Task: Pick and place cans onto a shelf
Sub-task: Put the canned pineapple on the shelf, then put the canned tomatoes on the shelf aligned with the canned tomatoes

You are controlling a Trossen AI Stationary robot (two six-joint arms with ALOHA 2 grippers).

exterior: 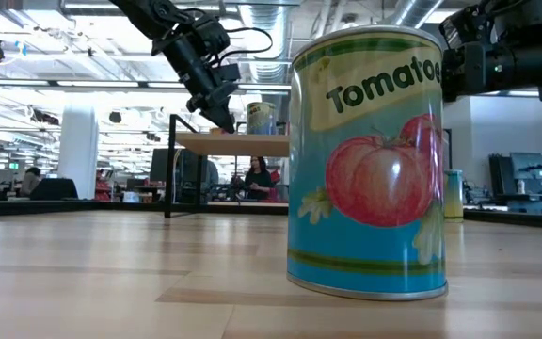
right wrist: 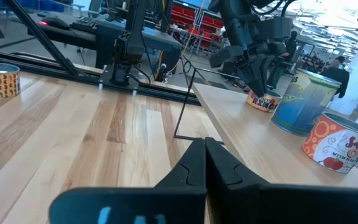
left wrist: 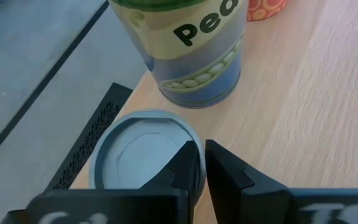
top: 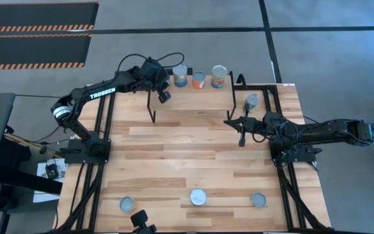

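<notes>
The left pincer (top: pixel 164 96) hangs over the shelf's (top: pixel 193 97) corner, its tips nearly together with a grey rim between them. Right under it, in the left wrist view, lies a round grey lid shape (left wrist: pixel 145 149); I cannot tell if it is a can. Just past that stands the pea can (left wrist: pixel 194 50), upright, with 2 more cans (top: pixel 210 78) in the same row. The right pincer (top: pixel 242 140) is squeezed tight and empty, by the shelf's other end. A grey-topped can (top: pixel 252 102) stands close beside that arm. 3 cans (top: pixel 199 197) wait at the table's (top: pixel 193 156) near edge, far from both pincers. Those stand upright too, so I think a pincer must go there next.
</notes>
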